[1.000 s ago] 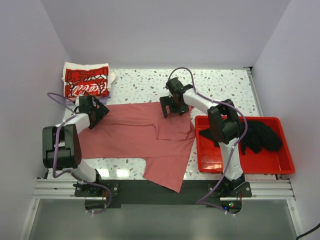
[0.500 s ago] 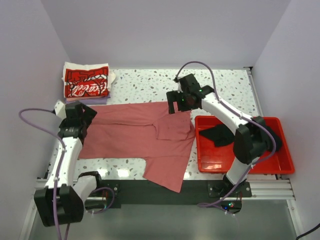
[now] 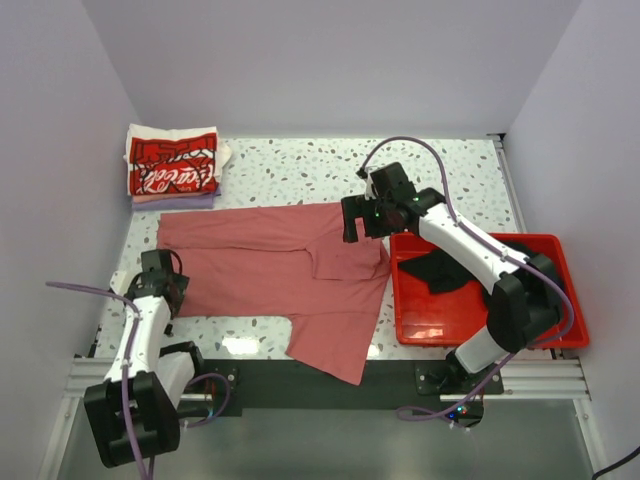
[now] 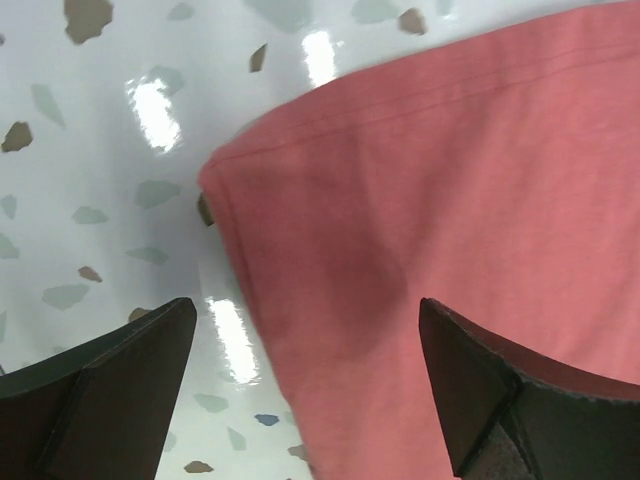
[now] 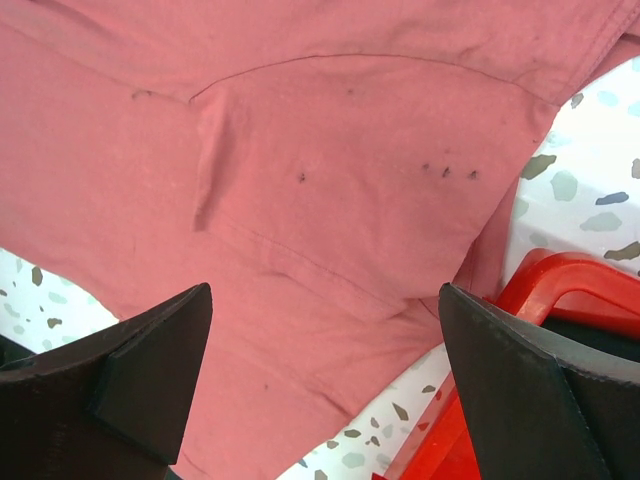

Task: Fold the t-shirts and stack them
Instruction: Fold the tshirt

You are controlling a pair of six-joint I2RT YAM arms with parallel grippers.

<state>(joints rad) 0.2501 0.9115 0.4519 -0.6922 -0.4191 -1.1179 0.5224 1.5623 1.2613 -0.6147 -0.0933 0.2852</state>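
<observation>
Black and spread wide with nothing between its fingers, the left end effector (image 4: pixel 307 305) (image 3: pixel 160 272) hangs over the left edge of the dusty-red t-shirt (image 4: pixel 450 200), where a stitched hem turns a rounded corner on the speckled bench (image 4: pixel 100 150). The right end effector (image 5: pixel 325 290) (image 3: pixel 362 218), its fingers equally apart and empty, sits above the shirt's right part, over a flap folded inward with a curved seam and a few small dark specks. The shirt (image 3: pixel 270 265) lies mostly flat across the bench's middle, plain and lightly creased, one section reaching the near edge. Its right side ends just beside the red bin (image 3: pixel 480 340), which holds a black shirt (image 3: pixel 530 262). At the far left corner rests a folded stack (image 3: pixel 172 165), topped by white cloth with red Coca-Cola print.
</observation>
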